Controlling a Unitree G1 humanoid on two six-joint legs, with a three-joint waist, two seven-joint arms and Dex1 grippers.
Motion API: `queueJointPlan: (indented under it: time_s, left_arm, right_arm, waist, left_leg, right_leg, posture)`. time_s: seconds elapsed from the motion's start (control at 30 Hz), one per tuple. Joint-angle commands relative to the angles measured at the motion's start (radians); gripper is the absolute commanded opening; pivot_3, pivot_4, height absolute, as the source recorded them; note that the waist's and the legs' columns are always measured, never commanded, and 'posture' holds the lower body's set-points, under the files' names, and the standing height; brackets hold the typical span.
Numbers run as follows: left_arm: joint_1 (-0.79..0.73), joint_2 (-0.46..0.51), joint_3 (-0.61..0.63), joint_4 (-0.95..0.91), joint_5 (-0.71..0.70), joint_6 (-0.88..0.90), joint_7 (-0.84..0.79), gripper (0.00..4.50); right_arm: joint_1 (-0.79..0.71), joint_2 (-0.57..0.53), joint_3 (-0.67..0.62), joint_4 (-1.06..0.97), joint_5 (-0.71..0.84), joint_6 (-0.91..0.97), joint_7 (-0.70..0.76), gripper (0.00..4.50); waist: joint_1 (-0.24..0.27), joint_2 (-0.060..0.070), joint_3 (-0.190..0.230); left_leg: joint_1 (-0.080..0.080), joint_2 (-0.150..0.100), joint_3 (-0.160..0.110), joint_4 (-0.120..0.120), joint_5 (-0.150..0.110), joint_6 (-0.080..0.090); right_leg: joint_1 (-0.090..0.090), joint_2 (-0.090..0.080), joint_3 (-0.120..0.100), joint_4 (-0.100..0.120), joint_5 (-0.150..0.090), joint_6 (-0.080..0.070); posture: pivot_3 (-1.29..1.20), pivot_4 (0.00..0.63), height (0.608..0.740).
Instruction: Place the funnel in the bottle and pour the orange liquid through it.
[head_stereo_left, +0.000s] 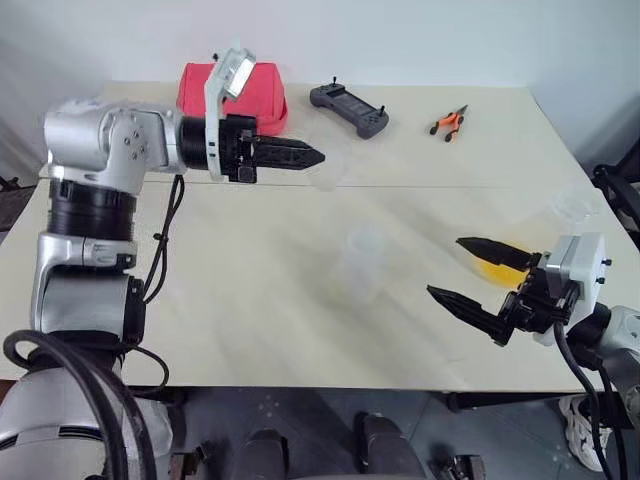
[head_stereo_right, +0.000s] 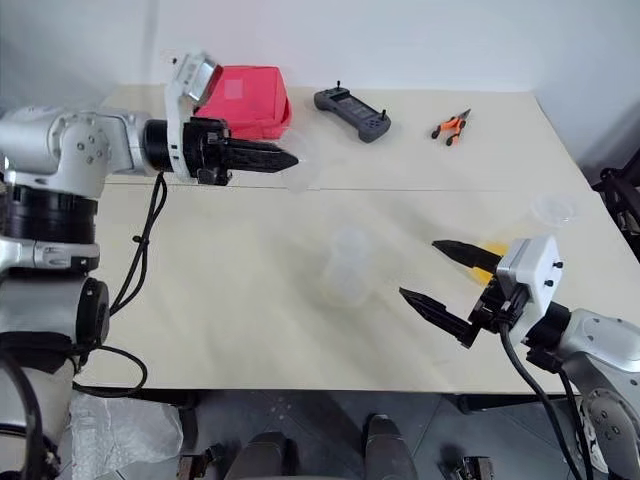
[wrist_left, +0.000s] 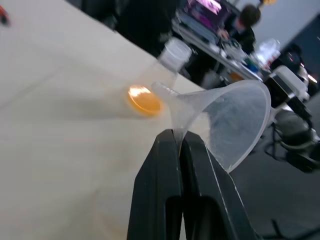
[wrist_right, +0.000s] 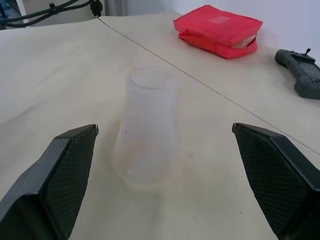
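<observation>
While the left gripper (head_stereo_left: 318, 157) hangs above the far half of the pale beige table (head_stereo_left: 250, 300), its two black fingers are pressed together on the cone wall of the small colourless see-through plastic funnel (wrist_left: 225, 117). From the head views the funnel is only a faint clear shape off the fingertips. The left wrist view shows it plainly, wide rim tilted sideways and narrow stem free, the cone's wall pinched between the pads.

That wrist view also shows a tall clear vessel standing upright beyond the funnel, with the bright yellow-orange liquid (wrist_left: 144, 99) as a glowing disc in its bottom. In the head views the liquid appears as a yellow patch partly hidden behind the upper finger of the right gripper (head_stereo_left: 458, 268).

The right gripper is spread wide and holds nothing, low over the near right part of the table. Its own wrist view looks along the table with the bottle standing between the two black fingers, apart from both; the broad base and slimmer open neck are clear there.

Along the far edge lie a red zipped fabric pouch (head_stereo_left: 232, 95), a dark grey handheld controller (head_stereo_left: 348, 108) and small orange-handled pliers (head_stereo_left: 449, 122). The top of the liquid's clear vessel shows near the right edge. A seated person (wrist_left: 245, 22) is in the background of the left wrist view.
</observation>
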Motion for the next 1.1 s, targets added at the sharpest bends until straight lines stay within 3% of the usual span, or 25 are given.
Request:
queueJointPlan:
  time_s: [0.03,0.53,1.1]
  left_arm:
    - [-0.075,0.014,-0.062,0.055,0.026,0.022,-0.092,0.06]
    - [-0.294,-0.07,-0.377,0.33,0.162,0.074,-0.377,0.06]
    - [-0.352,-0.047,-0.608,0.322,0.03,-0.048,-0.382,0.06]
  right_arm:
    - [0.017,0.016,-0.016,-0.041,-0.008,-0.027,-0.018,4.5]
    - [0.052,0.057,0.007,-0.07,-0.033,-0.044,-0.064,4.5]
    - [0.103,0.081,0.01,-0.088,-0.041,-0.072,-0.087,4.5]
  waist:
    - [0.0,0.0,0.0]
    - [0.002,0.0,0.001]
    - [0.003,0.0,0.002]
  left_leg:
    - [0.0,0.0,0.0,0.0,0.0,0.0]
    - [-0.001,0.0,0.0,-0.001,0.0,0.0]
    - [-0.001,0.0,0.0,-0.002,0.0,0.0]
  right_leg:
    - [0.0,0.0,0.0,0.0,0.0,0.0]
    - [0.0,0.0,0.0,-0.002,0.0,0.0]
    - [-0.001,0.0,0.001,-0.002,0.0,0.0]
  posture:
    - [0.0,0.15,0.74]
    - [0.0,0.15,0.74]
    - [0.0,0.15,0.74]
